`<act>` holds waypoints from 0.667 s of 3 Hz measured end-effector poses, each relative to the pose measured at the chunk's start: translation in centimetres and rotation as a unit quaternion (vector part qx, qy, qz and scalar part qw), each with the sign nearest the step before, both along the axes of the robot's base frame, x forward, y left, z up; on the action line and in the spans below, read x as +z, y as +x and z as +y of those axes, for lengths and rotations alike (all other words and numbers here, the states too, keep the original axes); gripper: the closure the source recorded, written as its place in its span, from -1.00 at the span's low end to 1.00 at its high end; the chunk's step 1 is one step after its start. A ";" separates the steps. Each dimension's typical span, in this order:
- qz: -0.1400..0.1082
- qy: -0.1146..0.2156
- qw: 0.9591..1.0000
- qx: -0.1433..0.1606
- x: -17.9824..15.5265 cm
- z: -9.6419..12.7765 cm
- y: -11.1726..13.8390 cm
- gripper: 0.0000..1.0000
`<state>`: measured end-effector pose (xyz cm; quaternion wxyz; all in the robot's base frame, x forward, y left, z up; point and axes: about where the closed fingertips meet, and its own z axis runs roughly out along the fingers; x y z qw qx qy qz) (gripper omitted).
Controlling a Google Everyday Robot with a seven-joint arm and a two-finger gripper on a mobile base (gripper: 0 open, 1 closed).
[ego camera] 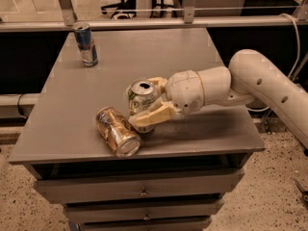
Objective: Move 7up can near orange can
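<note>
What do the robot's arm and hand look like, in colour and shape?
The arm is a thick, smooth, cream-white tube with rounded joints and small dark dots on its side. The hand, at the 7up can, has two pale yellowish, tapered fingers.

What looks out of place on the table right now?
The orange can lies on its side, dented, near the front edge. The gripper is letting go of the 7up can, which stands upright right beside it; nothing spilled.
</note>
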<state>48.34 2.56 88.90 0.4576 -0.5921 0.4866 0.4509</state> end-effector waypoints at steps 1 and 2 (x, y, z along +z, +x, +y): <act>-0.008 0.005 1.000 0.005 0.5 0.1 -0.1 -0.99; -0.010 0.008 1.000 0.003 1.2 -0.3 0.1 -1.00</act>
